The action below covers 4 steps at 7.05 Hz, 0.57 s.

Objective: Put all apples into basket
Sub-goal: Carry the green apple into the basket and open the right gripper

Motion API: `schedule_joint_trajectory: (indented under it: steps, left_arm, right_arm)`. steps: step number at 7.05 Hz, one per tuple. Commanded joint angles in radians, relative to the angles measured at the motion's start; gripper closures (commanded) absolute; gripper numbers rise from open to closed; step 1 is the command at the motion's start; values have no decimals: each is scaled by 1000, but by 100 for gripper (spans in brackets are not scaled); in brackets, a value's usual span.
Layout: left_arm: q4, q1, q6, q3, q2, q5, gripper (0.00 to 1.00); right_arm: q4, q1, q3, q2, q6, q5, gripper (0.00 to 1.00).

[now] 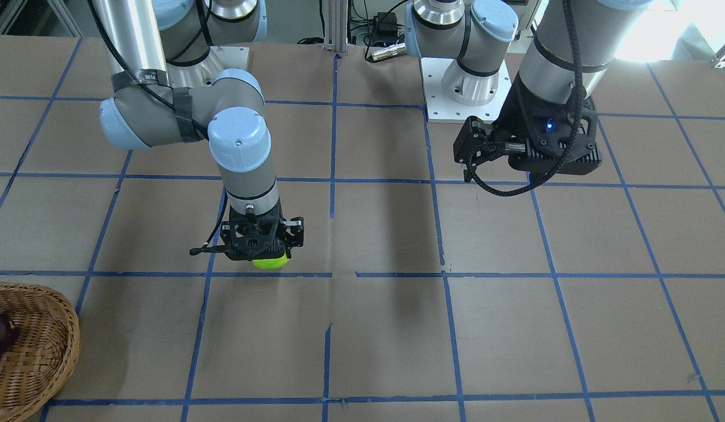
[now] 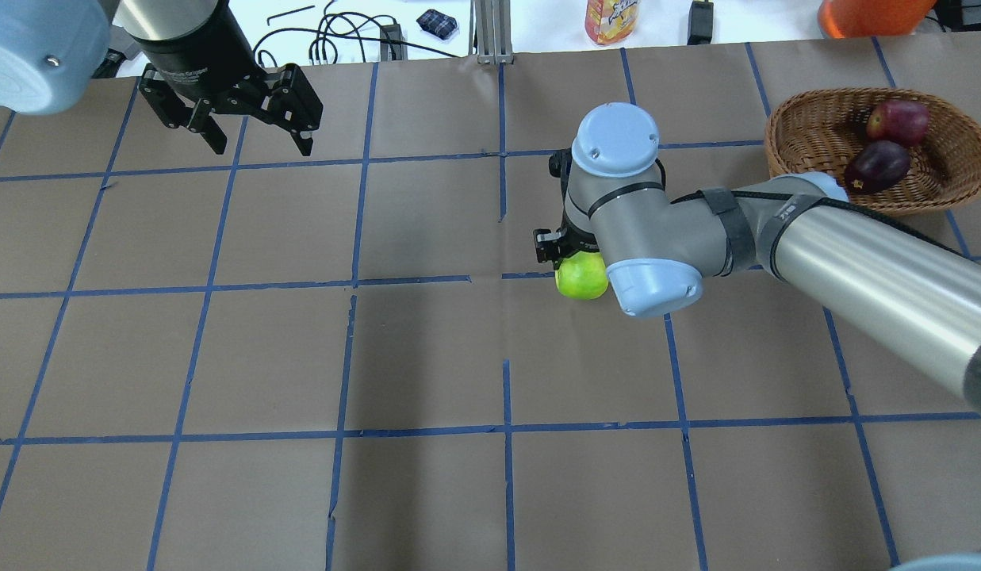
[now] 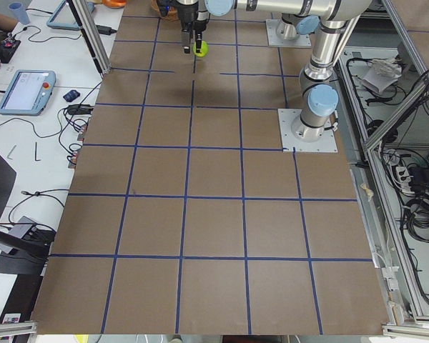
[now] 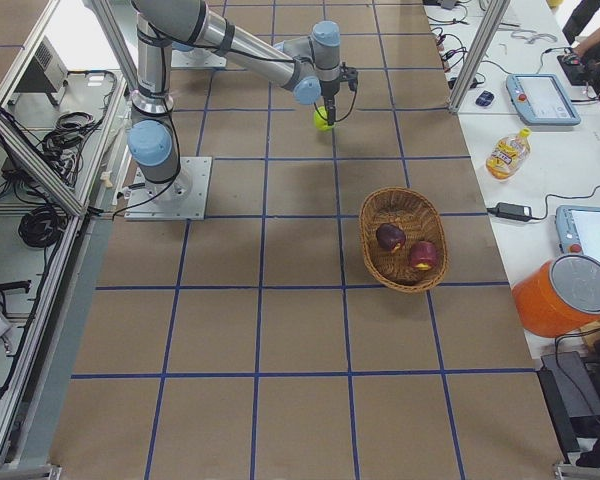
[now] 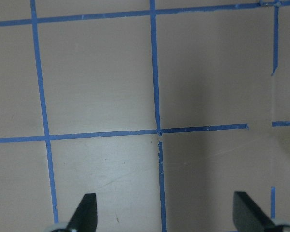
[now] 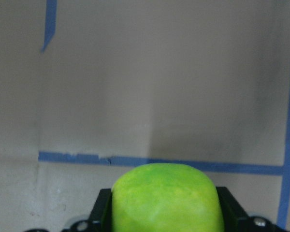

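My right gripper (image 1: 264, 253) is shut on the glossy lime green apple (image 1: 271, 262) and holds it above the table near the middle. The apple also shows in the overhead view (image 2: 581, 279) and fills the bottom of the right wrist view (image 6: 166, 198) between the black fingers (image 6: 102, 212). The wicker basket (image 2: 787, 127) stands at the far right of the overhead view. In it lie the red apple (image 2: 898, 120) and the dark purple apple (image 2: 877, 165). My left gripper (image 2: 252, 139) is open and empty, high over the far left of the table.
The table is brown paper with a blue tape grid. Beyond its far edge stand a drink bottle (image 2: 613, 17), an orange container (image 2: 871, 12) and cables. The right arm's forearm (image 2: 871, 262) stretches past the near side of the basket.
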Motion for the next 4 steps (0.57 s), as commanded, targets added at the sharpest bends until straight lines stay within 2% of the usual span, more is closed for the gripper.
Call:
schedule_joint_trajectory:
  steps: [1, 2, 3, 4]
  left_arm:
    - [-59, 6, -5, 14, 27, -1, 0]
    - [-66, 29, 3, 12, 48, 0, 0]
    - [-65, 46, 29, 2, 61, -1, 0]
    - [-66, 49, 31, 6, 64, 14, 0]
  right_arm:
    - [196, -106, -270, 8, -107, -90, 66]
    - [202, -153, -342, 29, -267, -162, 66]
    - [202, -250, -393, 54, -369, -182, 66]
    - [206, -364, -411, 67, -536, -147, 67]
